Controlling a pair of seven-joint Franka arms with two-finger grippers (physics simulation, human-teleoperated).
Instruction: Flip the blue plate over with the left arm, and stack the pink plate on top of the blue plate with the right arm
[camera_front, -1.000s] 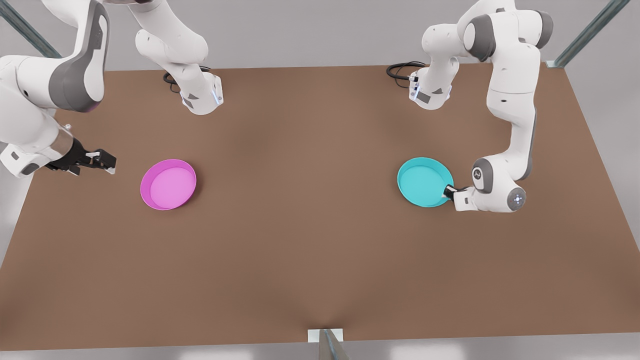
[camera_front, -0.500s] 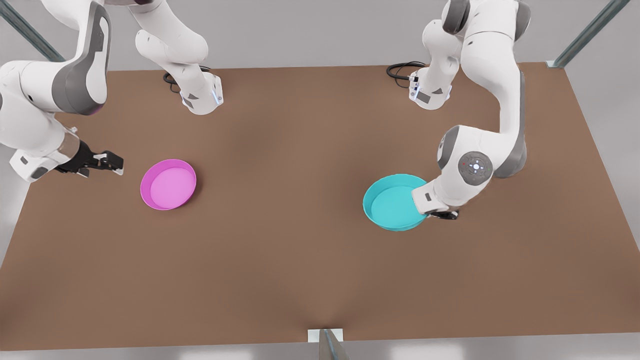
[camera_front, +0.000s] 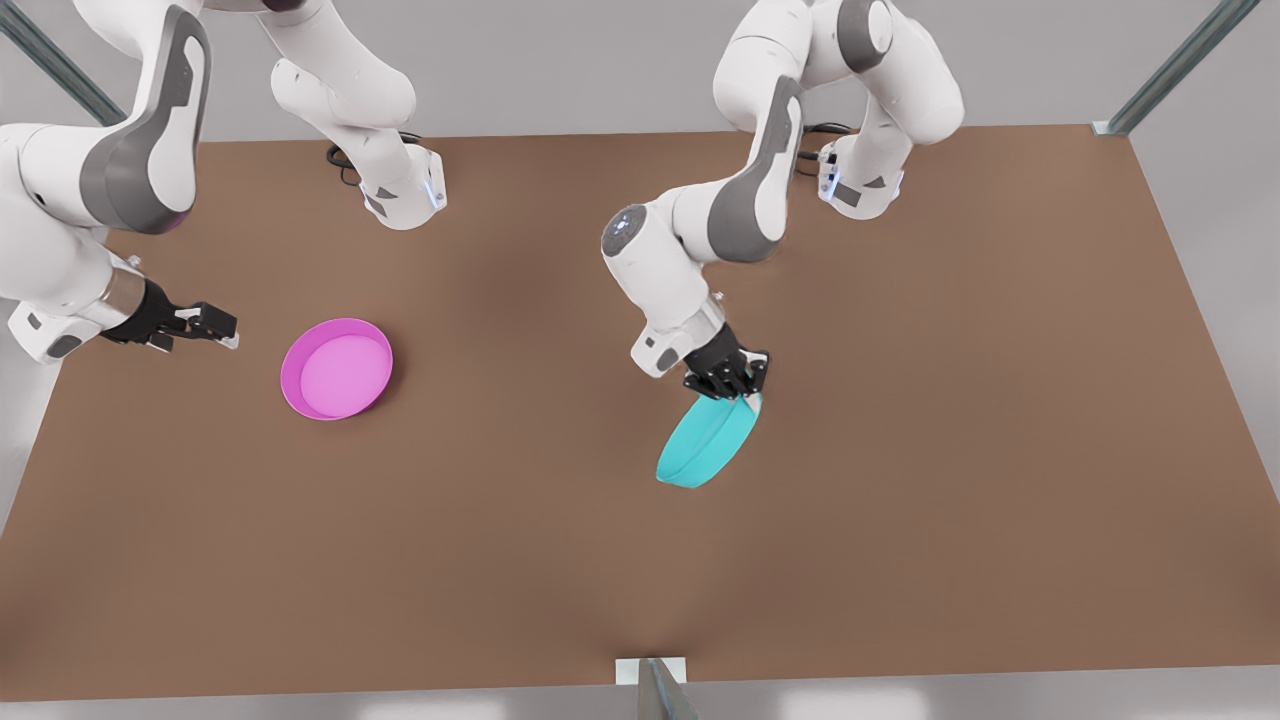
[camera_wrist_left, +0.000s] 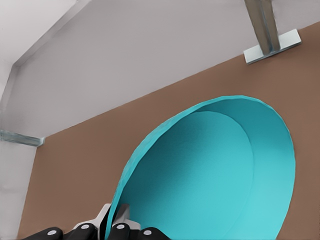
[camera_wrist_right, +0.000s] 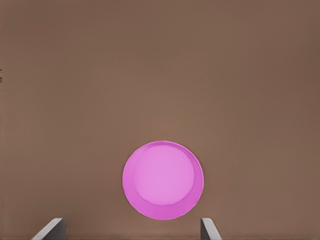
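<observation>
The blue plate (camera_front: 705, 442) hangs tilted steeply on edge just above the table's middle, its underside facing the front view's right. My left gripper (camera_front: 742, 390) is shut on its upper rim. In the left wrist view the blue plate (camera_wrist_left: 210, 175) shows its hollow inside, with the rim pinched in the left gripper (camera_wrist_left: 114, 224). The pink plate (camera_front: 337, 368) lies flat, rim up, at the front view's left. My right gripper (camera_front: 222, 330) hovers open a short way to the left of it, nothing between its fingers. In the right wrist view the pink plate (camera_wrist_right: 163, 179) lies ahead of the right gripper (camera_wrist_right: 130, 232).
Both arm bases (camera_front: 405, 195) (camera_front: 860, 185) stand at the brown table's (camera_front: 1000, 450) far edge with black cables beside them. A metal post (camera_front: 655, 690) rises at the middle of the near edge. Bare table lies between the two plates.
The left arm has swung toward the front view's left, lifting the blue plate off the table and turning it from flat to steeply on edge. The right gripper has barely shifted.
</observation>
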